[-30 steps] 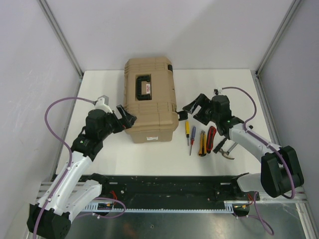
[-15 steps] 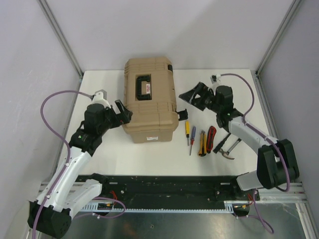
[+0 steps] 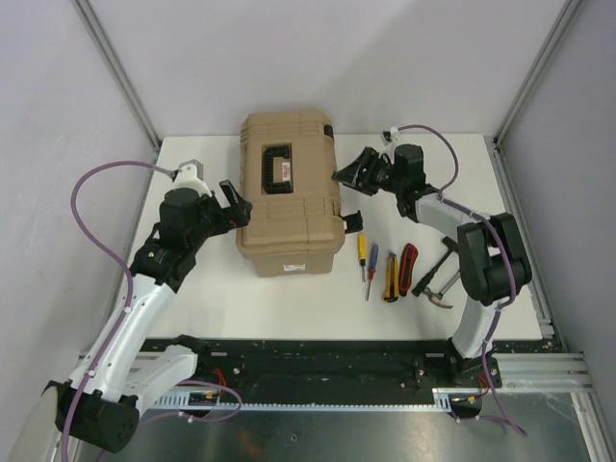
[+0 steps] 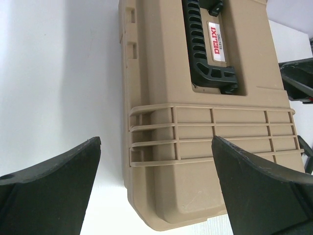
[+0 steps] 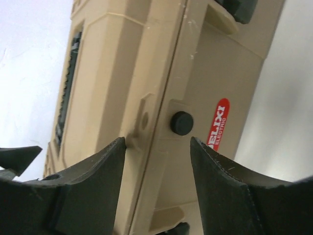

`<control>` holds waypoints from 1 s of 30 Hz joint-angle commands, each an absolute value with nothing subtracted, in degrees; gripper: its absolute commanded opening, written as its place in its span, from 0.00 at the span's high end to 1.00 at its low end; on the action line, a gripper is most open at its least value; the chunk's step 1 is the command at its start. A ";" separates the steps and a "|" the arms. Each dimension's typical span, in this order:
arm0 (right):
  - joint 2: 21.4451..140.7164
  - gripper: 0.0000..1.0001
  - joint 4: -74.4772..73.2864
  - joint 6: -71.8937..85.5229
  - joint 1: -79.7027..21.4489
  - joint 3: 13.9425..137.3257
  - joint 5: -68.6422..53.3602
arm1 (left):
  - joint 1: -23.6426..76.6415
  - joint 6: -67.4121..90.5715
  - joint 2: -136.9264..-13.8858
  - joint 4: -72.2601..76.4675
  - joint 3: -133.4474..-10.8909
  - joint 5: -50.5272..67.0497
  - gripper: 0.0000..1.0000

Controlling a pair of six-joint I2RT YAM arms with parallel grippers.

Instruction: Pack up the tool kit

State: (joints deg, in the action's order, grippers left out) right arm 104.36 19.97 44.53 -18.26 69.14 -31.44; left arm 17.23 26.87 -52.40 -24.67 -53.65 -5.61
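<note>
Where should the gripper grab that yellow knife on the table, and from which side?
Take the knife at mid-body from straight above, closing across its narrow width. It lies flat, pointing near to far, with a screwdriver and pliers close alongside, so a side approach looks blocked.

The large tan ribbed plastic case is showing a black moulded handle and a red-and-white label on its lid. At its four o'clock are lying a yellow-handled screwdriver, a blue-handled screwdriver, a yellow-and-black knife, red-and-black pliers and black-handled hammers, all contrasting against the plain white tabletop.
</note>
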 commanded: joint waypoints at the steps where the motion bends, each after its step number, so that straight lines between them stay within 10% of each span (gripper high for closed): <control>1: 106.60 0.42 21.44 41.93 -17.79 72.54 -34.27 | 17.14 25.87 -52.40 -23.98 -56.04 -6.47 0.01; 10: 110.95 0.71 35.16 52.53 -18.46 72.40 -49.94 | 17.14 26.08 -52.10 -23.91 -55.84 -6.44 0.01; 21: 116.04 0.54 62.94 73.45 -19.55 66.41 -55.02 | 17.19 30.49 -46.95 -24.56 -49.23 -2.55 0.00; 30: 109.18 0.92 44.44 62.48 -23.17 61.98 -49.13 | 17.16 29.67 -44.05 -29.01 -49.71 -7.51 0.01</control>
